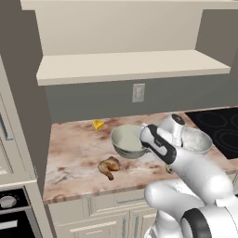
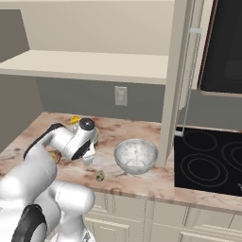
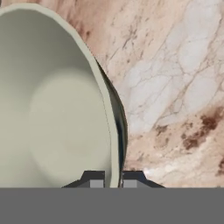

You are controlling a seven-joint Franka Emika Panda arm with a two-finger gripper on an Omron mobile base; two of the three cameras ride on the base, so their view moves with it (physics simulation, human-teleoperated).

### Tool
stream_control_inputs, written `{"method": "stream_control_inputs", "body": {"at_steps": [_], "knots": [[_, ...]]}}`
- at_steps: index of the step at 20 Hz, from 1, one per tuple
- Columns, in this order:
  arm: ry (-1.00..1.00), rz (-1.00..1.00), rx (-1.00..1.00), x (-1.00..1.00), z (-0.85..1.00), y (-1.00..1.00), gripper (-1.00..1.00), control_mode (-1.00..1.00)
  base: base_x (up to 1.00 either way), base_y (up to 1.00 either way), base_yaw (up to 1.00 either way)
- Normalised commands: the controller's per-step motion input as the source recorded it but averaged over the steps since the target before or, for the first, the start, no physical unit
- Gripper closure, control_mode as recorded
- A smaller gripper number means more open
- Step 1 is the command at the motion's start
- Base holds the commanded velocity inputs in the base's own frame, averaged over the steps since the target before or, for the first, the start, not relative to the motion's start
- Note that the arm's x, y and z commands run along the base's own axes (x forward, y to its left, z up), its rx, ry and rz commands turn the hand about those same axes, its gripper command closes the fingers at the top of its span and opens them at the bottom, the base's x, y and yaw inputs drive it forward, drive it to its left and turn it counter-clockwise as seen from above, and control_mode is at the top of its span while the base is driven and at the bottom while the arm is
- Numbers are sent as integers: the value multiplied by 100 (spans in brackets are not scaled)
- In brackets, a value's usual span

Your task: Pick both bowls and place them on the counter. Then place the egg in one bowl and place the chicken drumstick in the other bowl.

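Above the cream, red-veined stone counter (image 1: 74, 153), the dark grey-green, cream-lined bowl (image 1: 128, 141) is being gripped by its rim in the clenched gripper (image 3: 113, 179), apparently just clear of the slab; the white speckled bowl (image 2: 136, 155) is resting nearby.

Glossy white rounded arm (image 1: 195, 172) with dark joint bands.

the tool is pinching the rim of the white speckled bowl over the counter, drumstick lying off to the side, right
Not quite: the tool pinches the rim of the dark grey-green bowl, as the hand view shows. The white speckled bowl sits apart on the counter; the drumstick does lie aside.
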Motion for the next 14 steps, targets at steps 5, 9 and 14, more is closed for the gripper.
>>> {"method": "stream_control_inputs", "body": {"at_steps": [5,9,14], "knots": [[0,1,-6,34,-28,-18,100,-100,0,0,0],[0,0,-3,24,-23,-13,100,-100,0,0,0],[4,0,0,0,-15,0,-100,-100,0,0,0]]}}
